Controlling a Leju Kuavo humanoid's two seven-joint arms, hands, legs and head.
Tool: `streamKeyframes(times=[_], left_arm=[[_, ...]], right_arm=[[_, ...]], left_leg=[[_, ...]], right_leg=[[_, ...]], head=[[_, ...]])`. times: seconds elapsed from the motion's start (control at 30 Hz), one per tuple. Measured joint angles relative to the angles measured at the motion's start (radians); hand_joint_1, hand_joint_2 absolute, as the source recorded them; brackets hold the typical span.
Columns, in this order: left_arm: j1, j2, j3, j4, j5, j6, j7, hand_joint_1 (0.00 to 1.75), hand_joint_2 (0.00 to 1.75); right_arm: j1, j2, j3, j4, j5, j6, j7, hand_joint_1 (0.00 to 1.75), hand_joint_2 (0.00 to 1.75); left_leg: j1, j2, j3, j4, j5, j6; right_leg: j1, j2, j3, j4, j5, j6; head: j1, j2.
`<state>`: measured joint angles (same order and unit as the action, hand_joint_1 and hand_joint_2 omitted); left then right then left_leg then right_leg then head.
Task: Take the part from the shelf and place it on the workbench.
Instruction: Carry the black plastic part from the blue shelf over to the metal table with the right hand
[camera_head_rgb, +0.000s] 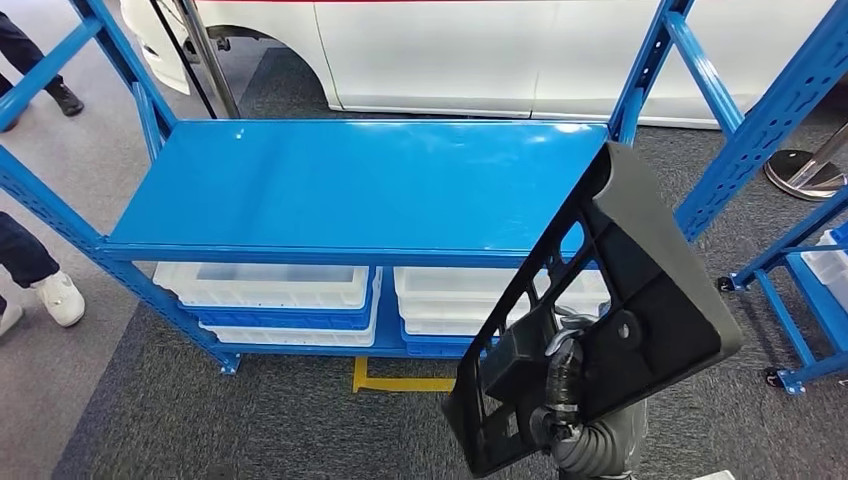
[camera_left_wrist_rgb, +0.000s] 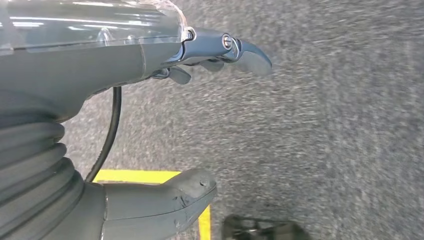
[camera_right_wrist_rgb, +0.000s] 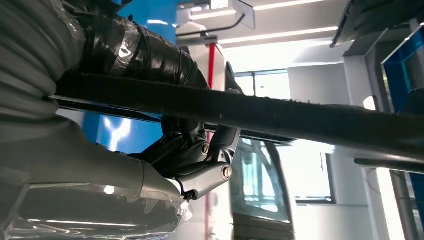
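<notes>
The right hand has its fingers clenched on the black ribbed panel, lifted off the blue shelf; probably keep it level while turning, left hand hanging released.

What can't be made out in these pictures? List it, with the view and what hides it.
- Right hand: in the head view the black part it holds covers it; the right wrist view shows fingers around the part's edge.
- White bins on the lower level: the blue shelf top hides their contents.
- Part's lower corner: cut off by the head view's bottom edge.
- Floor beyond the left hand: motion-blurred in the left wrist view.
- Workbench: not identifiable.
</notes>
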<state>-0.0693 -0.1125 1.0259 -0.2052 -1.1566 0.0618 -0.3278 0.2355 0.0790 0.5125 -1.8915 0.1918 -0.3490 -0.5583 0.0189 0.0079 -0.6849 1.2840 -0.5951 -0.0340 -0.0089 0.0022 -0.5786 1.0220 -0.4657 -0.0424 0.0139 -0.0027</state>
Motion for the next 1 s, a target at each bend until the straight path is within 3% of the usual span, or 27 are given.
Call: streamKeyframes(times=[0.03,0.1,0.17,0.23,0.3,0.33,0.37,0.47,0.5,0.53,0.57,0.63,0.67,0.7,0.77,0.8,0.87,0.93,1.0], left_arm=[[0.001,0.000,0.003,0.000,0.004,0.002,0.002,0.00,1.75],[0.002,0.000,0.009,0.000,0.008,0.005,0.009,0.00,1.75],[0.003,0.000,0.018,0.000,0.013,0.007,0.020,0.00,1.75],[0.005,0.000,0.025,0.000,0.018,0.009,0.032,0.00,1.75],[0.008,-0.004,0.031,0.000,0.022,0.010,0.044,0.00,1.75],[0.009,-0.006,0.035,0.000,0.022,0.010,0.049,0.00,1.75],[0.010,-0.008,0.040,0.000,0.023,0.010,0.053,0.00,1.75],[0.012,-0.008,0.049,0.000,0.022,0.011,0.058,0.00,1.75],[0.013,-0.008,0.050,0.000,0.022,0.011,0.058,0.00,1.75],[0.013,-0.008,0.051,0.000,0.021,0.010,0.057,0.00,1.75],[0.012,-0.008,0.052,0.000,0.021,0.010,0.056,0.00,1.75],[0.011,-0.009,0.053,0.000,0.020,0.009,0.053,0.00,1.75],[0.010,-0.010,0.053,0.000,0.019,0.008,0.051,0.00,1.75],[0.010,-0.010,0.053,0.000,0.019,0.008,0.049,0.00,1.75],[0.006,-0.010,0.054,0.000,0.019,0.008,0.044,0.00,1.75],[0.004,-0.011,0.054,0.000,0.018,0.008,0.042,0.00,1.75],[0.002,-0.012,0.054,0.000,0.017,0.008,0.040,0.00,1.75],[0.005,-0.011,0.054,0.000,0.015,0.008,0.039,0.00,1.75],[0.010,-0.010,0.055,0.000,0.014,0.008,0.039,0.00,1.75]], right_arm=[[0.016,-0.001,-0.005,0.001,-0.017,0.005,-0.005,1.75,1.75],[0.045,-0.004,-0.015,0.006,-0.048,0.010,-0.018,1.75,1.75],[0.072,-0.005,-0.027,0.010,-0.070,0.011,-0.029,1.75,1.75],[0.094,-0.005,-0.037,0.014,-0.084,0.012,-0.035,1.75,1.75],[0.113,-0.006,-0.045,0.019,-0.091,0.016,-0.040,1.75,1.75],[0.123,-0.006,-0.051,0.022,-0.092,0.019,-0.043,1.75,1.75],[0.134,-0.006,-0.057,0.026,-0.093,0.024,-0.046,1.75,1.75],[0.153,-0.006,-0.071,0.038,-0.090,0.036,-0.051,1.75,1.75],[0.155,-0.006,-0.073,0.041,-0.087,0.040,-0.051,1.75,1.75],[0.158,-0.006,-0.075,0.044,-0.084,0.042,-0.052,1.75,1.75],[0.160,-0.006,-0.077,0.046,-0.082,0.043,-0.052,1.75,1.75],[0.164,-0.006,-0.080,0.048,-0.080,0.043,-0.052,1.75,1.75],[0.164,-0.006,-0.082,0.049,-0.079,0.043,-0.052,1.75,1.75],[0.164,-0.006,-0.083,0.049,-0.078,0.043,-0.051,1.75,1.75],[0.167,-0.005,-0.086,0.049,-0.074,0.043,-0.050,1.75,1.75],[0.169,-0.005,-0.088,0.049,-0.072,0.043,-0.049,1.75,1.75],[0.170,-0.002,-0.090,0.049,-0.069,0.043,-0.047,1.75,1.75],[0.170,0.001,-0.091,0.049,-0.068,0.043,-0.045,1.75,1.75],[0.170,0.002,-0.091,0.049,-0.068,0.043,-0.044,1.75,1.75]], left_leg=[[0.000,-0.001,0.017,-0.001,0.018,0.001],[0.000,-0.018,0.101,-0.103,0.067,0.007],[-0.001,-0.048,0.192,-0.237,0.072,0.017],[-0.003,-0.056,0.221,-0.293,0.057,0.025],[-0.001,-0.036,0.217,-0.302,0.064,0.036],[0.001,-0.025,0.216,-0.305,0.070,0.043],[0.003,-0.014,0.214,-0.308,0.075,0.049],[0.001,0.022,0.202,-0.307,0.082,0.058],[0.000,0.035,0.199,-0.305,0.083,0.059],[0.000,0.047,0.196,-0.303,0.083,0.058],[0.000,0.059,0.194,-0.300,0.083,0.056],[-0.002,0.080,0.195,-0.292,0.079,0.049],[-0.004,0.088,0.195,-0.289,0.076,0.044],[-0.007,0.097,0.196,-0.286,0.074,0.038],[-0.008,0.115,0.198,-0.286,0.073,0.028],[-0.006,0.113,0.199,-0.283,0.069,0.022],[-0.002,0.072,0.181,-0.240,0.034,0.014],[-0.001,0.018,0.126,-0.121,-0.032,0.012],[-0.001,0.001,0.071,-0.010,-0.065,0.013]], right_leg=[[0.000,0.005,-0.013,0.003,0.008,0.002],[0.000,0.018,-0.034,0.009,0.021,0.008],[0.002,0.033,-0.050,0.016,0.034,0.017],[0.003,0.049,-0.059,0.018,0.049,0.029],[0.003,0.057,-0.065,0.020,0.055,0.041],[0.003,0.050,-0.071,0.033,0.044,0.046],[0.002,0.038,-0.084,0.064,0.019,0.051],[-0.003,0.011,-0.143,0.232,-0.085,0.061],[-0.005,0.008,-0.151,0.266,-0.098,0.064],[-0.007,0.004,-0.139,0.264,-0.092,0.065],[-0.009,-0.003,-0.108,0.228,-0.072,0.066],[-0.007,-0.042,-0.026,0.103,-0.032,0.062],[-0.004,-0.059,0.000,0.056,-0.024,0.055],[0.000,-0.069,0.011,0.031,-0.023,0.049],[0.005,-0.055,0.005,0.025,-0.024,0.033],[0.004,-0.045,0.003,0.022,-0.022,0.026],[0.000,-0.026,0.000,0.016,-0.015,0.012],[0.000,-0.006,-0.003,0.014,-0.011,0.004],[0.002,0.020,-0.006,0.016,-0.009,0.001]], head=[[0.000,0.000],[0.000,0.000],[0.000,0.000],[0.000,0.000],[0.000,0.000],[0.000,0.000],[0.000,0.000],[0.001,0.000],[0.001,0.000],[0.001,0.000],[0.001,0.000],[0.001,0.000],[0.000,0.000],[0.000,0.000],[0.000,0.000],[0.000,0.000],[0.000,0.000],[0.000,0.000],[0.000,0.000]])
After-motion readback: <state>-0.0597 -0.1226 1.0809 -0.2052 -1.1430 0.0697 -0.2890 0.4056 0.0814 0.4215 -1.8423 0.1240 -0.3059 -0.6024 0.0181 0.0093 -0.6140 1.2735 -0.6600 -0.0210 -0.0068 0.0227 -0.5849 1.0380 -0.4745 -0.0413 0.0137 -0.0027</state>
